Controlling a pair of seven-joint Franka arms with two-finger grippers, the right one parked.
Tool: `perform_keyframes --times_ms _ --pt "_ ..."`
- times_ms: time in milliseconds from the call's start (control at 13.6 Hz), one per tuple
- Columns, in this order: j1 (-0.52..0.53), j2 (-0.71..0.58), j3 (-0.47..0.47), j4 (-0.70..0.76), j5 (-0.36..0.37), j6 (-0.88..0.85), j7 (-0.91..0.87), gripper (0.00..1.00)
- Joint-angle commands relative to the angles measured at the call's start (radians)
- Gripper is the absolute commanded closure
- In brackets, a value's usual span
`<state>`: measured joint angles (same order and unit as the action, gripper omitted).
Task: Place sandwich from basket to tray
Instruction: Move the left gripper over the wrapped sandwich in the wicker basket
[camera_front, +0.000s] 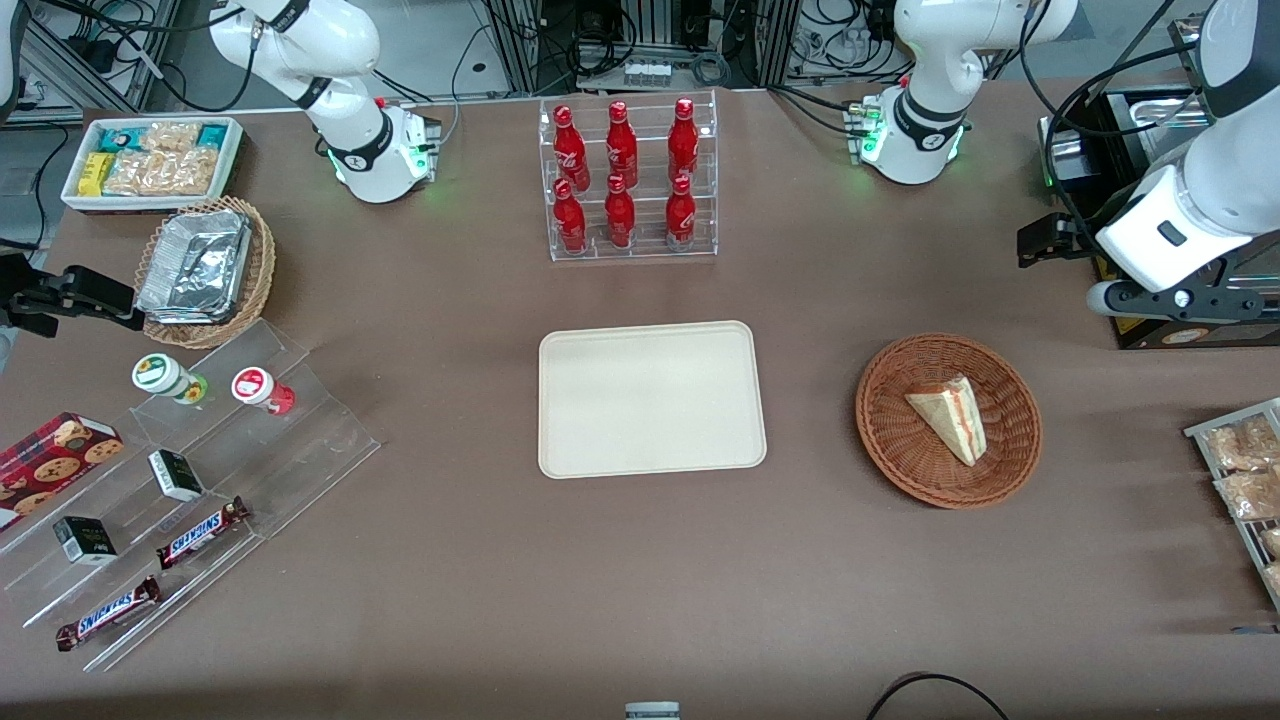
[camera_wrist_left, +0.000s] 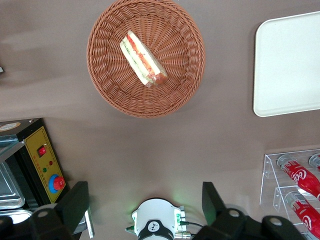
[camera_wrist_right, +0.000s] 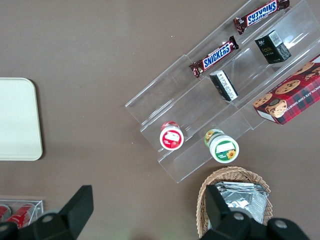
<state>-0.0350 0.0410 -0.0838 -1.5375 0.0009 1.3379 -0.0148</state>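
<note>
The sandwich (camera_front: 950, 415) (camera_wrist_left: 142, 59), a pale bread wedge with red and green filling, lies in the round reddish-brown wicker basket (camera_front: 890, 440) (camera_wrist_left: 107, 75). The cream tray (camera_front: 650, 400) (camera_wrist_left: 290, 65) lies flat at the table's middle, beside the basket, with nothing on it. My left gripper (camera_front: 1042, 240) (camera_wrist_left: 144, 192) hangs high over the table at the working arm's end, farther from the front camera than the basket. Its fingers (camera_wrist_left: 75, 202) are spread wide, and nothing is between them.
A clear rack of red bottles (camera_front: 628, 180) (camera_wrist_left: 300, 180) stands farther back than the tray. A black machine with a yellow panel (camera_front: 1150, 130) (camera_wrist_left: 42, 160) and a wire rack of snacks (camera_front: 1240, 470) sit at the working arm's end. Acrylic steps with candy (camera_front: 190, 490) lie toward the parked arm's end.
</note>
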Motion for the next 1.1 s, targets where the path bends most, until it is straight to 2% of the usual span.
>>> perform_keyframes --times_ms 0,442,1031 --pt "-0.003 -0.015 -0.004 -0.007 0.021 0.018 -0.01 0.0" --pt "0.0 0.002 -0.004 -0.074 0.024 0.067 -0.1 0.0" --pt "0.003 0.003 0.004 -0.378 0.03 0.441 -0.1 0.0"
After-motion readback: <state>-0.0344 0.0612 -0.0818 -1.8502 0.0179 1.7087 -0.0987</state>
